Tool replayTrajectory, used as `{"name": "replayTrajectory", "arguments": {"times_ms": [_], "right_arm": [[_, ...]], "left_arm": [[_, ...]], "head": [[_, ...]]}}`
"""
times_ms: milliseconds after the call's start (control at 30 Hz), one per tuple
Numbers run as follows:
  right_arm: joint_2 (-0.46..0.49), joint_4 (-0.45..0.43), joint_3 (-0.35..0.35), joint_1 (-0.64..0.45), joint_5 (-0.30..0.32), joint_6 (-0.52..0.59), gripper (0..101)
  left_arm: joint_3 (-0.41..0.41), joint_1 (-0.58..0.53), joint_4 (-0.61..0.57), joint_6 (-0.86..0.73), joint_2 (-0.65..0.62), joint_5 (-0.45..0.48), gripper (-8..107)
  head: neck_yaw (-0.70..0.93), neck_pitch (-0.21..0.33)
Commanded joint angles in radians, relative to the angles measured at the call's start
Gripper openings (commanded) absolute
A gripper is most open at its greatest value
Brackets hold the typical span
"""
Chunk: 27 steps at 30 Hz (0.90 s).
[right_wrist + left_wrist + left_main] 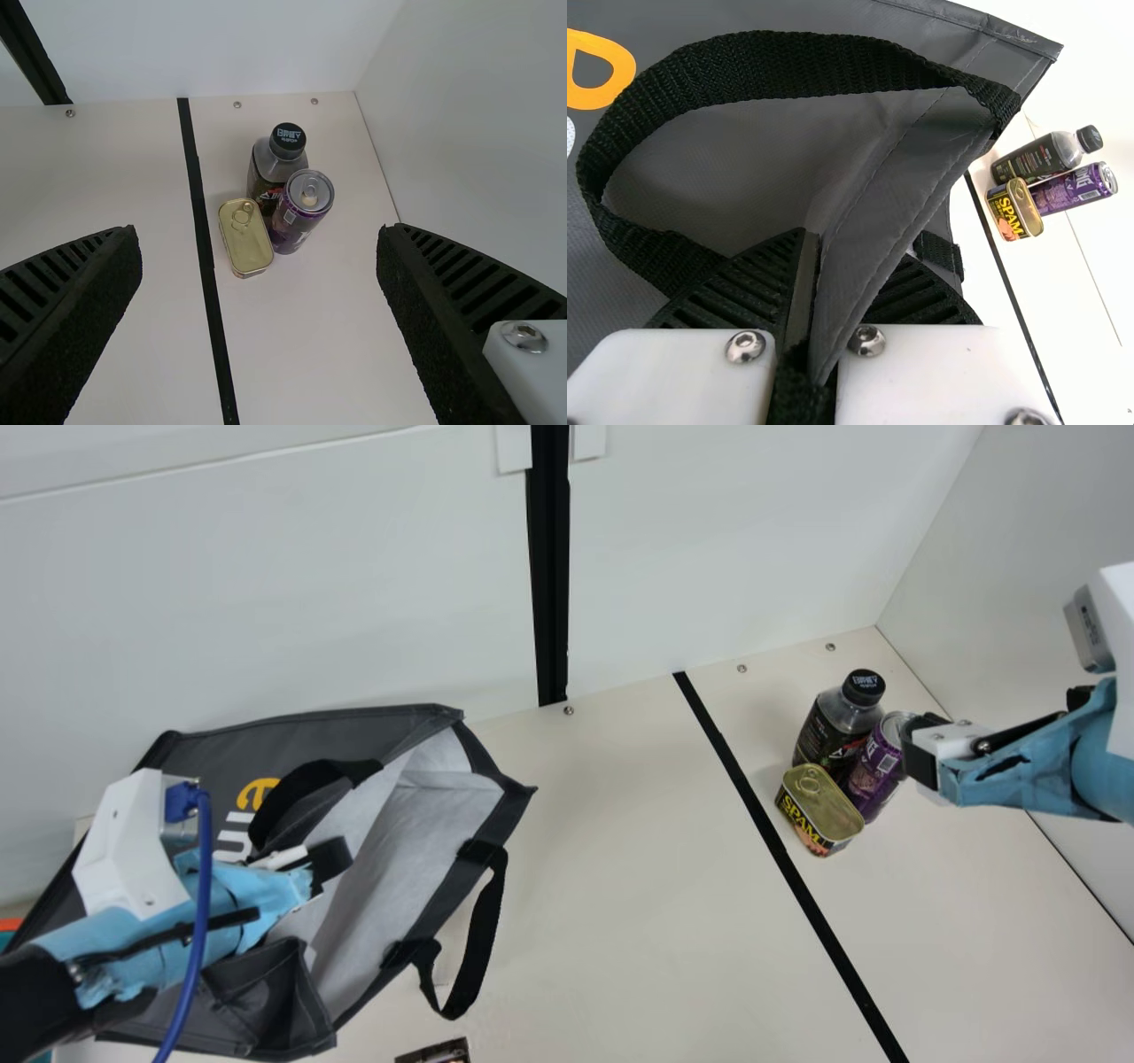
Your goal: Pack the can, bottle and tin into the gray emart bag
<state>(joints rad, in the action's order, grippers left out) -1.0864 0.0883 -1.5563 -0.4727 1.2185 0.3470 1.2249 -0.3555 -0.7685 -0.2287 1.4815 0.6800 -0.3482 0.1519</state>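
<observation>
My left gripper is at the mouth of the gray bag, which lies on its side with its pale lining showing. In the left wrist view, the gripper is shut on the bag's rim, beside a black strap. My right gripper stands open above and just right of the upright purple can. Touching or nearly touching it are the dark bottle and the yellow-topped tin. Between the spread fingers of the right gripper, the right wrist view shows all three items farther off.
A black strip crosses the table between bag and items. White walls rise behind and at the right. One bag handle loops onto the table; a small dark object lies at the front edge.
</observation>
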Motion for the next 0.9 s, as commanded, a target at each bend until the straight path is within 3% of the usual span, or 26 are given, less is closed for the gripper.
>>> {"name": "replayTrajectory", "arguments": {"times_ms": [0, 367, 867], "right_arm": [[0.000, 0.000, 0.000, 0.000, 0.000, 0.000, 91], [0.000, 0.000, 0.000, 0.000, 0.000, 0.000, 91], [-0.052, -0.089, -0.037, 0.038, -0.007, -0.058, 91]], "left_arm": [[0.000, 0.000, 0.000, 0.000, 0.000, 0.000, 10], [0.000, 0.000, 0.000, 0.000, 0.000, 0.000, 10], [0.000, 0.000, 0.000, 0.000, 0.000, 0.000, 10]], "head": [[-0.001, 0.023], [-0.001, 0.023], [-0.001, 0.023]]}}
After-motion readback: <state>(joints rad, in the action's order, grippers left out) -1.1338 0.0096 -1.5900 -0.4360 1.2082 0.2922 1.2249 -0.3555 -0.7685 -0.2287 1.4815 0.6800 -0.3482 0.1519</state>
